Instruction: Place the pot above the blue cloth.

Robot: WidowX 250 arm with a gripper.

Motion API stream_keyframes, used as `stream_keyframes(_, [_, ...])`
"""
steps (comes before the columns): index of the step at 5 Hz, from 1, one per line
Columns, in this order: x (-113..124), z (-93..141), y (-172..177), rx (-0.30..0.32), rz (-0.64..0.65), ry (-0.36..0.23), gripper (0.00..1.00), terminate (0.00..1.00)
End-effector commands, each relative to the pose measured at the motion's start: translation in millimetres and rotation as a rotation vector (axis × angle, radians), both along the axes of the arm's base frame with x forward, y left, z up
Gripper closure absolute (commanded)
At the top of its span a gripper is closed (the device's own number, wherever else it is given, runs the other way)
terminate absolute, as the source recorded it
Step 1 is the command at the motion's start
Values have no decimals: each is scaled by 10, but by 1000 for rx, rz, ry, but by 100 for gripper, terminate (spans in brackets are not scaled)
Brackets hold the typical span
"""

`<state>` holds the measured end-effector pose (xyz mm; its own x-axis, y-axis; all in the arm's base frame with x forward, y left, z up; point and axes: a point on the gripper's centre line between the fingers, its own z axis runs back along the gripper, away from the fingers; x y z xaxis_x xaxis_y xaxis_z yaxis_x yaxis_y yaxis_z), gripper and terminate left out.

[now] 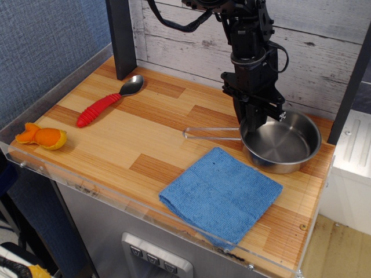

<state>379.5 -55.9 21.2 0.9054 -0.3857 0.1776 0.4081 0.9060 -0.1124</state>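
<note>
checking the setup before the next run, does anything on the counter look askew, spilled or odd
Nothing is spilled or damaged. The pot sits upright and empty behind the blue cloth, with the tool at its rim. The cloth lies turned at an angle to the counter edge. An orange toy rests near the front left corner, away from the red-handled spoon.
</note>
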Motion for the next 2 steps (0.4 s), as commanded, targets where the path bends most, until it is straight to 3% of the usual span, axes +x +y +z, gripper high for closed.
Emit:
stream_keyframes(1, [52,196,28,11,5,-49,0,0])
stream_keyframes(2, [52,218,31,13,7,-50,0,0])
